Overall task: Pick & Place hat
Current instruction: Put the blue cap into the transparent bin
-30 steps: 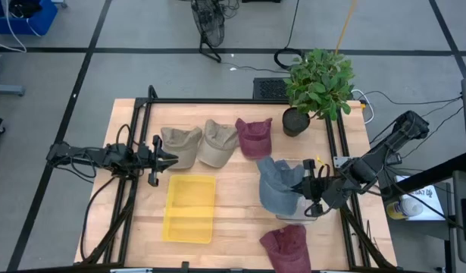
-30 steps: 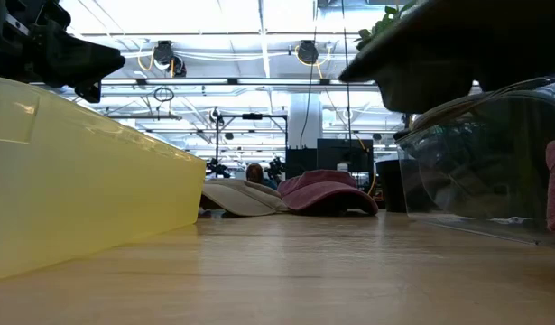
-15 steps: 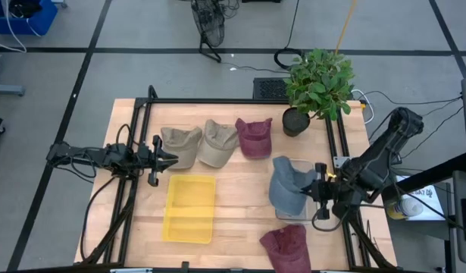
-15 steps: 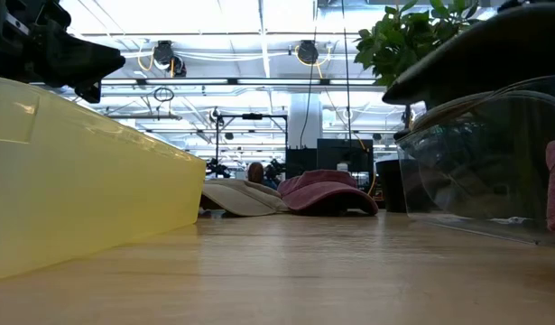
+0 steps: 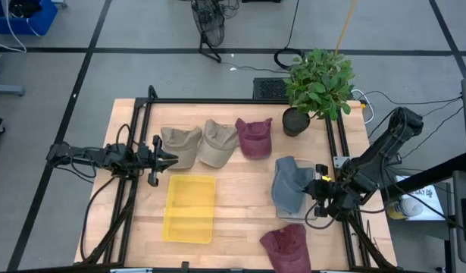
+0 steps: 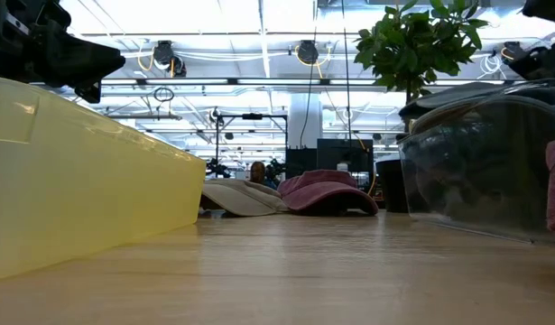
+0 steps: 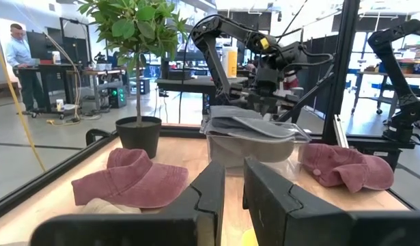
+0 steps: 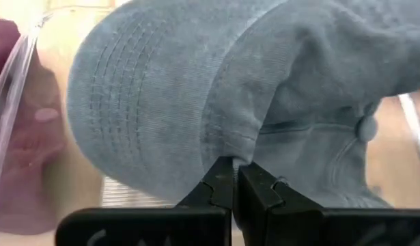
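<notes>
grey-blue cotton cap (image 5: 290, 185) lies draped over a clear plastic bin (image 5: 314, 210) near the wooden table (image 5: 240, 178)'s right edge in the high view, with the right gripper (image 5: 320, 190) at its right side. the left gripper (image 5: 158, 160) hangs near the left edge, beside a tan cap (image 5: 181, 144); a beige cap (image 5: 216, 141) and a maroon cap (image 5: 254, 136) sit in a row along the far edge, a second maroon cap (image 5: 286, 246) at the near edge, a yellow plastic tray (image 5: 190, 208) mid-table, a potted plant (image 5: 316, 87) at the far right corner.

low view: the yellow tray (image 6: 78, 171) fills the left, the clear bin (image 6: 480, 162) the right.

left wrist view: its jaws stand slightly apart, holding nothing.

right wrist view: the jaws are pinched together on the grey-blue cap's fabric (image 8: 196, 89).
</notes>
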Controlling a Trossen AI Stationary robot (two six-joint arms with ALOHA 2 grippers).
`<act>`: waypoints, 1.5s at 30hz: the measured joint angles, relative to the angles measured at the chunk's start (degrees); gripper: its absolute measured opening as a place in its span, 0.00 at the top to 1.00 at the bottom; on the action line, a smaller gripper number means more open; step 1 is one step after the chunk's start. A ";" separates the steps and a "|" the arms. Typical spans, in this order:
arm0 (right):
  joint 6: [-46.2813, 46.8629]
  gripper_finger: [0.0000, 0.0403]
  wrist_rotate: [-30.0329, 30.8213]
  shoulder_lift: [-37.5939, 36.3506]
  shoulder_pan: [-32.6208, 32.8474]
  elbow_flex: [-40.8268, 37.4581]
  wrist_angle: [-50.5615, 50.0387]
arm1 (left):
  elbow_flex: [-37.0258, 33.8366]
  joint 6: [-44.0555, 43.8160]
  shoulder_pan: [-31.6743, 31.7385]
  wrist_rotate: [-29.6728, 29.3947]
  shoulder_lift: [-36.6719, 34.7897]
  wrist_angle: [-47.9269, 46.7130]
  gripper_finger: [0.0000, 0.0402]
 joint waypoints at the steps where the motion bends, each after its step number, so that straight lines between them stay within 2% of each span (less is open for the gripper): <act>1: 0.29 1.00 -0.71 0.02 -0.02 -0.21 0.02 | 0.00 0.15 -0.02 0.00 0.00 0.00 0.85; 10: 0.79 0.97 -3.53 -0.09 -0.22 -0.48 1.53 | 0.00 0.16 -0.01 0.00 0.00 0.03 0.85; 15: 0.21 0.85 -4.81 -1.31 -0.25 -0.50 2.96 | 0.00 0.19 -0.02 0.00 0.00 0.01 0.85; 23: 2.86 0.65 -4.40 -7.40 -0.28 -0.50 3.37 | 0.01 0.21 -0.01 0.00 0.00 0.02 0.85; 26: 1.15 0.61 -1.00 -9.49 -0.28 -0.50 6.03 | 0.00 0.23 -0.02 0.00 0.00 0.01 0.85; 29: -3.52 0.61 4.15 -10.23 -0.81 -0.50 10.35 | 0.00 0.38 0.00 -0.02 0.00 0.03 0.85; 31: -7.06 0.62 4.63 -9.75 -2.21 -0.50 14.03 | 0.00 0.38 -0.02 -0.02 0.00 0.03 0.85; 34: -8.48 0.65 2.79 -7.87 -4.59 -0.48 16.61 | 0.00 0.38 -0.02 -0.03 0.00 0.03 0.85; 45: -4.35 0.74 -5.95 -0.32 -11.66 -0.38 12.63 | 0.00 0.32 -0.02 -0.04 0.00 0.03 0.85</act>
